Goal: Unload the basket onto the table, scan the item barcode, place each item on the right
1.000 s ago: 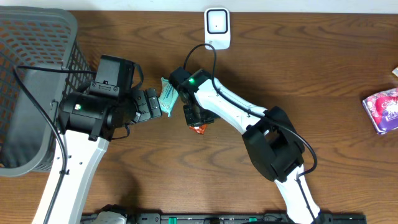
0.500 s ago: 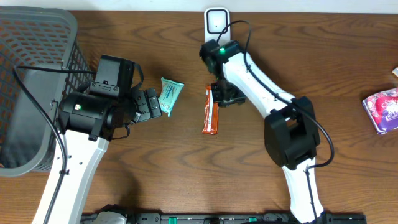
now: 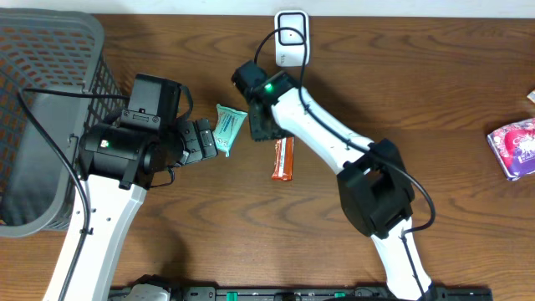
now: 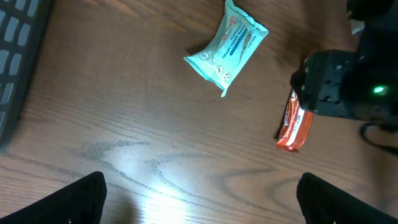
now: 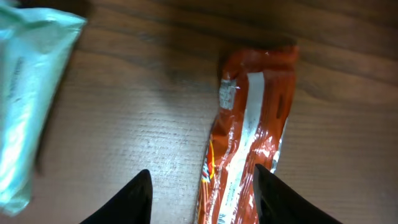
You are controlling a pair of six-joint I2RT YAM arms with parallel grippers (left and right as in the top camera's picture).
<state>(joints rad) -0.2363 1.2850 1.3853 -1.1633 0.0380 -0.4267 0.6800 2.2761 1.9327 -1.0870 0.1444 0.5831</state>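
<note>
An orange snack bar (image 3: 284,159) lies flat on the wooden table, printed side up. It also shows in the right wrist view (image 5: 255,124) and the left wrist view (image 4: 295,124). My right gripper (image 5: 202,199) hovers over the bar's far end, open, with the bar loose on the wood between the fingers. From overhead the right gripper (image 3: 266,132) sits just left of the bar's top. A teal wipes pack (image 3: 227,127) lies beside it. My left gripper (image 3: 211,138) is open wide (image 4: 208,202) and holds nothing. The white scanner (image 3: 292,35) stands at the back edge.
A dark mesh basket (image 3: 50,50) fills the left side of the table. A purple pack (image 3: 514,149) lies at the far right. The right arm's black wrist (image 4: 342,87) is close to the bar in the left wrist view.
The right gripper swung toward the scanner with the orange bar, opened and left it on the table, then moved left toward the teal pack. The left arm stayed still.
</note>
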